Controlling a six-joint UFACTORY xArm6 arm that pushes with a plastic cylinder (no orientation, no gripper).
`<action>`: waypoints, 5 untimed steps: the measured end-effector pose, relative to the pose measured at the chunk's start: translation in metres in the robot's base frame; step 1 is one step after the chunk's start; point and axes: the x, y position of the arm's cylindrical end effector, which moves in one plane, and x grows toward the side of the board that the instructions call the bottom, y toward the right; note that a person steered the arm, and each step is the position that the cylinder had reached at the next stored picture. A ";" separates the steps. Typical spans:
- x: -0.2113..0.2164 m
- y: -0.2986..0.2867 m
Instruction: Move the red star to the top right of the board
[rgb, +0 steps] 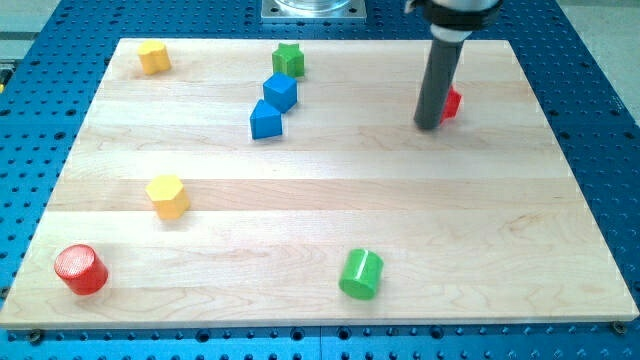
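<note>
Green cylinder sits nearest; my tip, no hand and holding nothing, touches the red star on its left, upper right tabletop. Best push gently rightward and upward

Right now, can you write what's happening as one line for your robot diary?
my tip: touching red star's left side | red star: top right area, mostly hidden behind rod | board
</note>
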 end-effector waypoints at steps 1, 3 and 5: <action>-0.041 0.022; -0.050 0.068; 0.028 0.108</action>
